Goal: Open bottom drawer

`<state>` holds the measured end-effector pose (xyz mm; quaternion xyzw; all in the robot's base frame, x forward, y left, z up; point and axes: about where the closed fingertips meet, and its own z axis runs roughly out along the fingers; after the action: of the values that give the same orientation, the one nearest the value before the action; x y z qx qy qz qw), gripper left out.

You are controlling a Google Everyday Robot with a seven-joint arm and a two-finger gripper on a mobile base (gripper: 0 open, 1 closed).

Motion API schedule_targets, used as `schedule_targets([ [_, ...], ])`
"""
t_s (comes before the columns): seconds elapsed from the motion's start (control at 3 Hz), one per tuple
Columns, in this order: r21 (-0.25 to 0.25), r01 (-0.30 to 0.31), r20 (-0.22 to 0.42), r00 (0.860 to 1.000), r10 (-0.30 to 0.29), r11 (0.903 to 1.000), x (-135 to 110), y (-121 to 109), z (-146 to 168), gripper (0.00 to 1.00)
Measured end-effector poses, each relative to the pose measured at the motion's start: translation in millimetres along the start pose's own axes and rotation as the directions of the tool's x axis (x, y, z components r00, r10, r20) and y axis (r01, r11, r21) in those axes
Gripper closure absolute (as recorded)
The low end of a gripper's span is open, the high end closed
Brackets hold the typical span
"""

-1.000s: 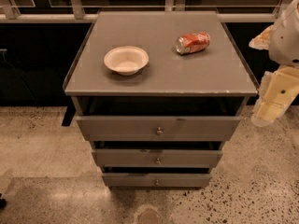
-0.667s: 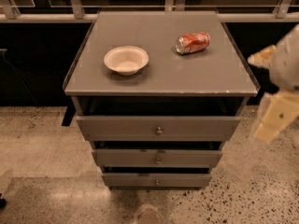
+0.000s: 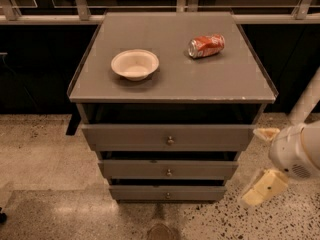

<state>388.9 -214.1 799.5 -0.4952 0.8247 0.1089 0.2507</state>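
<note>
The grey cabinet [image 3: 172, 84] has three drawers stacked in front. The bottom drawer [image 3: 145, 192] is the narrowest front, lowest down, with a small round metal knob [image 3: 167, 195] at its centre. A thin dark gap shows above it, and its inside is hidden. My gripper [image 3: 263, 161] is on the white arm at the right, beside the cabinet's lower right corner and apart from it. Its two cream fingers [image 3: 264, 188] are spread open and hold nothing.
A white paper bowl [image 3: 135, 64] and a crushed red soda can [image 3: 206, 45] lie on the cabinet top. The top drawer [image 3: 125, 137] and middle drawer [image 3: 135, 169] stick out slightly. A railing and dark wall stand behind. The floor is speckled terrazzo.
My gripper and arm have moved down along the cabinet's right side, from tabletop height to the level of the lower drawers. The drawers have not moved.
</note>
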Motion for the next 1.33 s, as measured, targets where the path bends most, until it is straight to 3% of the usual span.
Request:
schedule_targets([
  [0.33,0.053,-0.020,0.023,1.000,0.019,0.9984,3,-12,9,0.00],
  [0.67,0.070,-0.046,0.034,0.998,0.044,0.9964,12,-8,8,0.00],
  [1.0,0.063,-0.193,0.037,0.981,0.191,0.9792,59,4,45,0.00],
  [1.33,0.061,-0.270,0.052,0.962,0.267,0.9609,104,23,102,0.00],
])
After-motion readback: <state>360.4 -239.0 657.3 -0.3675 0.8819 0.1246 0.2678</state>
